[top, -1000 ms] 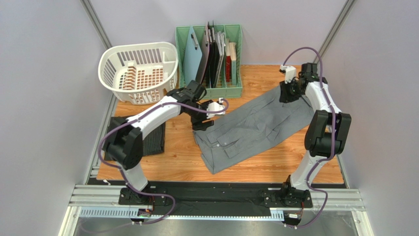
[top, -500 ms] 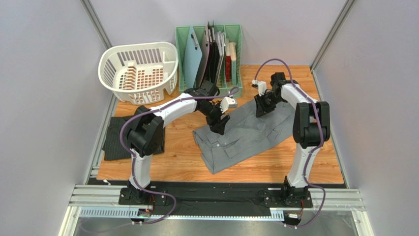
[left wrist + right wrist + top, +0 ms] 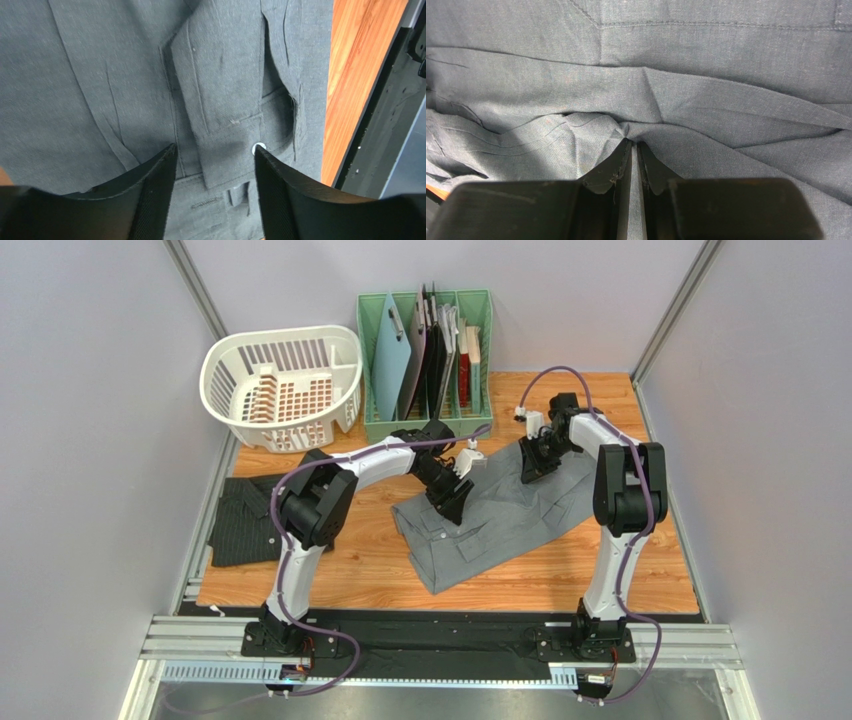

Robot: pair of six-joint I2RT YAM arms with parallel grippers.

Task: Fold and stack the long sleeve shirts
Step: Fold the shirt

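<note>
The medium grey shirt (image 3: 490, 515) lies partly folded across the middle of the table. My left gripper (image 3: 452, 502) is open and hovers over its cuff and button area (image 3: 235, 150), with nothing between the jaws. My right gripper (image 3: 530, 462) is shut on a pinch of the grey shirt's cloth (image 3: 633, 137) in from its edge, and the fabric puckers toward the jaws. The dark charcoal pinstripe shirt (image 3: 245, 520) lies folded at the table's left edge, apart from both grippers.
A white plastic basket (image 3: 283, 385) stands at the back left. A green file rack (image 3: 428, 355) with folders stands at the back middle. Bare wood (image 3: 350, 560) shows in front of the shirts. Grey walls close in both sides.
The right gripper has come down, left and inward, onto the grey shirt's cloth. The left gripper has moved right onto the shirt's middle.
</note>
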